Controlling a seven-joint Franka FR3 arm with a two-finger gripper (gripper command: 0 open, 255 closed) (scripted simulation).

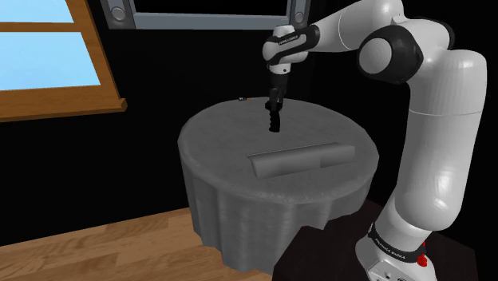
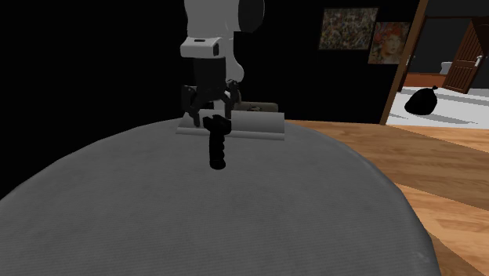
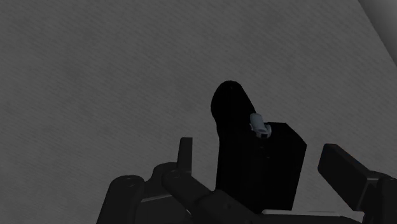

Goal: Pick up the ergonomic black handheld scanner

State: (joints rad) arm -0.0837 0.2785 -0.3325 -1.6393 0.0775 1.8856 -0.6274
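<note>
Currently, the scanner (image 2: 217, 145) is pointing handle-down over the table (image 2: 117, 204), directly beneath the gripper (image 2: 210, 114); whether the gripper is pinching its head or standing spread cannot be told.

Shoulder cam: high, beside the arm's (image 1: 440, 120) base, looking down and toward its own left over the round counter (image 1: 231, 144). Second exterior cam: low and close at the counter's opposite rim, facing the arm. Wrist cam: looks along the claw (image 3: 262, 162), close above the counter. All three share the counter top.
</note>
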